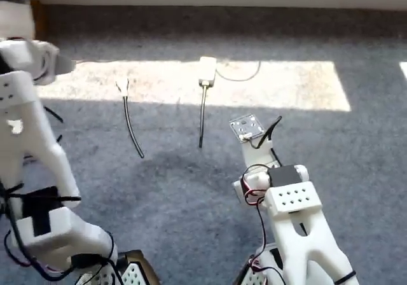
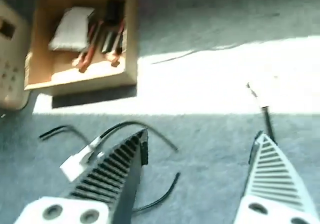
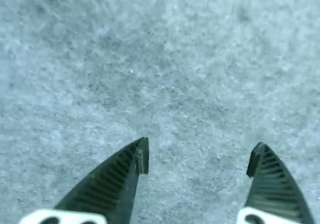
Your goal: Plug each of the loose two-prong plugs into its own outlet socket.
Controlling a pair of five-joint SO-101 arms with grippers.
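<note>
A white outlet socket (image 1: 206,67) lies on the sunlit carpet, with a plug (image 1: 205,83) against its near end and a black cable (image 1: 202,116) trailing from it. A loose white plug (image 1: 123,86) with its black cable lies to the left of it, seen also as a plug (image 2: 250,88) beyond my left gripper (image 2: 202,144), which is open. Another white outlet socket with black cable lies beside the left gripper's dark finger (image 2: 127,164). My right gripper (image 3: 200,156) hangs open above bare carpet, to the right of the socket's cable, and appears from above as the right gripper (image 1: 251,132).
A wooden box (image 2: 131,44) holding small tools and a white packet stands on the carpet past the left gripper, with a beige device (image 2: 10,59) beside it. The left arm (image 1: 25,126) rises at the left edge. A thin cable (image 1: 240,78) leaves the socket.
</note>
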